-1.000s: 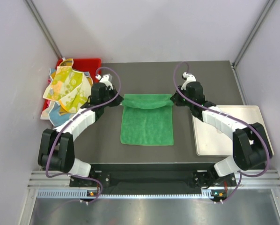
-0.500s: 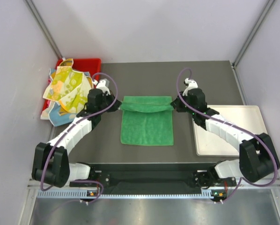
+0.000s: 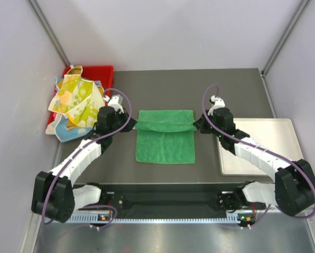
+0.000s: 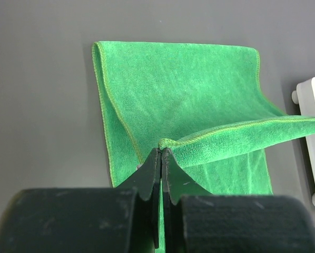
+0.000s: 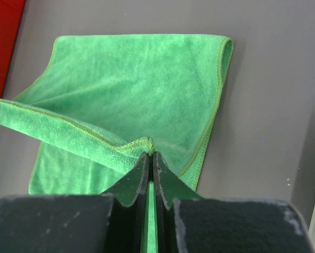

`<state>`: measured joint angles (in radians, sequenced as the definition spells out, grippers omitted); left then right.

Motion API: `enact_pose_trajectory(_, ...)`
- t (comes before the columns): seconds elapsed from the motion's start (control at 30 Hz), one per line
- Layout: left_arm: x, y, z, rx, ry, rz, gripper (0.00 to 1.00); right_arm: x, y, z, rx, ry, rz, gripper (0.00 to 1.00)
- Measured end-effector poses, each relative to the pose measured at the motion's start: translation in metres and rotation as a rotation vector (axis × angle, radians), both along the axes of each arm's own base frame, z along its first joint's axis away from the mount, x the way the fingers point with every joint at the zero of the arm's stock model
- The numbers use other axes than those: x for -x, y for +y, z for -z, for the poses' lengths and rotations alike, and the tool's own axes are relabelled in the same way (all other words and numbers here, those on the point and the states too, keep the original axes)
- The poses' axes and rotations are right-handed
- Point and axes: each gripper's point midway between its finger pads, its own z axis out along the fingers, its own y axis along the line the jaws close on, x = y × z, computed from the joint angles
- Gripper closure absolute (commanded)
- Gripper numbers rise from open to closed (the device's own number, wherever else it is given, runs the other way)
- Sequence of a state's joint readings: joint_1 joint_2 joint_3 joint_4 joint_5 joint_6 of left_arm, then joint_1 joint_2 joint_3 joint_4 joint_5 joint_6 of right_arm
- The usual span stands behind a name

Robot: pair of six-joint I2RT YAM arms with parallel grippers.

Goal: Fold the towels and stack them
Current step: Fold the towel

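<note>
Green towel (image 3: 165,145) lies mid-tabletop (image 3: 231,95), its near half spread flat and its far part doubled over, with one edge held raised above it. Left pincer (image 4: 161,151) is clamped tight on that edge's left corner, right pincer (image 5: 150,154) on its right corner, the hem sagging between. A white tray (image 3: 263,153) lies beside the right arm. Far left, patterned towels (image 3: 73,103) heap over a red bin (image 3: 97,71).

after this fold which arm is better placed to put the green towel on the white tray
Probably right. The right gripper is shut on a corner of the green towel, and the white tray lies beside that arm. The left gripper holds the other corner, farther from the tray.
</note>
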<state>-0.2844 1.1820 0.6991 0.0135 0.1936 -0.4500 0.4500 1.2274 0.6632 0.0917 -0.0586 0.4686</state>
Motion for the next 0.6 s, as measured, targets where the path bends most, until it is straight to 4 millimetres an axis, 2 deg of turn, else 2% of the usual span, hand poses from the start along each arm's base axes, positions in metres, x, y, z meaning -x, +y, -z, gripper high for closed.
enact_pose_trajectory(0.13,0.006,-0.001,0.002,0.003,0.004,0.004,1.00,0.007,0.001,0.007,-0.006,0.012,-0.002,1.00)
enact_pose_trajectory(0.37,0.024,-0.003,0.031,-0.008,0.078,0.014,1.00,0.019,0.000,0.024,-0.011,0.049,0.000,1.00)
enact_pose_trajectory(0.6,0.028,-0.003,0.033,-0.012,0.079,0.012,1.00,0.023,0.000,0.031,-0.020,0.068,0.006,1.00)
